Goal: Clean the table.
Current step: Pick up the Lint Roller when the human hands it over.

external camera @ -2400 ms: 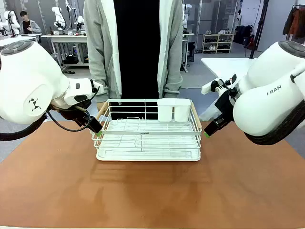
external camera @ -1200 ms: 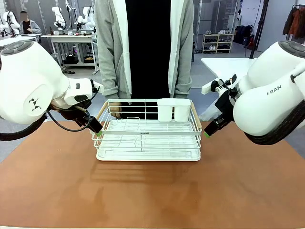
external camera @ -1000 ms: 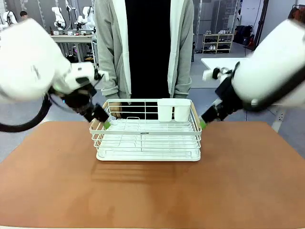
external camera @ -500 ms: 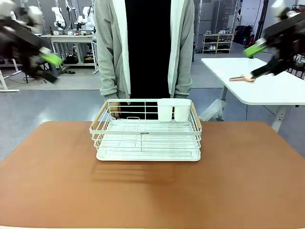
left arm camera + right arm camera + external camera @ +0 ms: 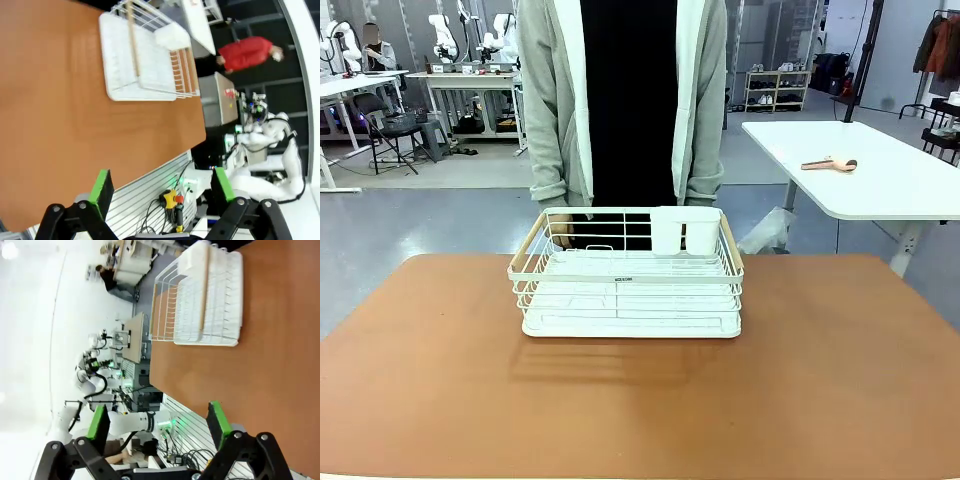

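The left gripper (image 5: 161, 176) is holding its green-padded fingers spread wide and empty at the bottom of the left wrist view. The table (image 5: 60, 115) is filling the left side, carrying the white dish rack (image 5: 145, 70) at upper centre. In the right wrist view the right gripper (image 5: 157, 411) is likewise gaping empty, with the table at right. In the front view the rack is sitting at centre as earlier, with the person (image 5: 625, 100) standing behind it. The rack's ends, flanked by arms earlier, are standing free.
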Robot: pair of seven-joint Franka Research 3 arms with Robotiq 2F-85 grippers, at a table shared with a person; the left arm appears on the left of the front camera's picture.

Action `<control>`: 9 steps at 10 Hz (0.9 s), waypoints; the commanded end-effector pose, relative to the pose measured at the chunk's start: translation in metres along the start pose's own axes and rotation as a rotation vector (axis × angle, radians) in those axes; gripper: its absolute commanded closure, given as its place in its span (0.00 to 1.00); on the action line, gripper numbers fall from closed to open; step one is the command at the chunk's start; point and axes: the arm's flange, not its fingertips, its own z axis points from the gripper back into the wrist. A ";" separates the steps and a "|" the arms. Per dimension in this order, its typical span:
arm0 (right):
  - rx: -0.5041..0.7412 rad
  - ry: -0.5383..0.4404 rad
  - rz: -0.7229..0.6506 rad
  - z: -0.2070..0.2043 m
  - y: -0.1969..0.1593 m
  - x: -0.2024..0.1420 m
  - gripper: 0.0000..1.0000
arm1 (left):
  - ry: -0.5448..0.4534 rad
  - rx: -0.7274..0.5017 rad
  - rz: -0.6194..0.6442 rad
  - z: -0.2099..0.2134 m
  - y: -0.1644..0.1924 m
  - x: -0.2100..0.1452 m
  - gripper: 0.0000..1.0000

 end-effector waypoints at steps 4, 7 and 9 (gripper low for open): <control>0.014 -0.017 -0.074 0.005 -0.044 -0.012 0.00 | -0.032 0.009 0.099 0.005 0.031 -0.020 0.00; 0.014 -0.017 -0.074 0.005 -0.044 -0.012 0.00 | -0.032 0.009 0.099 0.005 0.031 -0.020 0.00; 0.014 -0.017 -0.074 0.005 -0.044 -0.012 0.00 | -0.032 0.009 0.099 0.005 0.031 -0.020 0.00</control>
